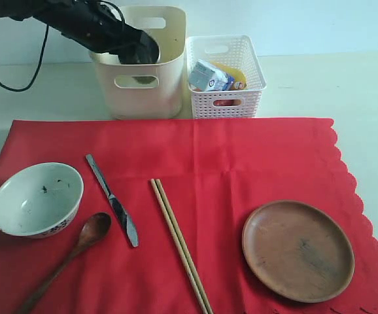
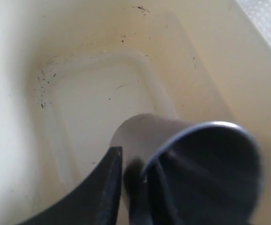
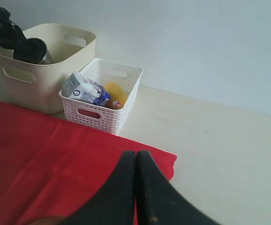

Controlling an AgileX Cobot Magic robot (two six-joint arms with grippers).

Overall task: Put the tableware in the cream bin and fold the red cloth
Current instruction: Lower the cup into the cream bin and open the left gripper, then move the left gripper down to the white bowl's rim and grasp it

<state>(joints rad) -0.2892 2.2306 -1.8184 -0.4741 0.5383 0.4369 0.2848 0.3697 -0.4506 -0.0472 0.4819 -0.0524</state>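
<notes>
Deep in the cream bin (image 2: 79, 93), the left gripper (image 2: 126, 164) straddles the wall of a tilted steel cup (image 2: 149, 136). Blur leaves it unclear whether the fingers (image 2: 102, 197) pinch it or stand clear. The cup's mouth faces the wrist camera, with the bin floor right beyond it. The exterior view shows part of the cup at the gripper, and the red cloth (image 1: 241, 157) carrying the bowl (image 1: 37, 198), knife (image 1: 112, 199), wooden spoon (image 1: 71, 255) and chopsticks (image 1: 179, 245) on the left arm's side. The wooden plate (image 1: 298, 250) lies nearer the right gripper (image 3: 135, 161), whose fingers are pressed together, empty.
</notes>
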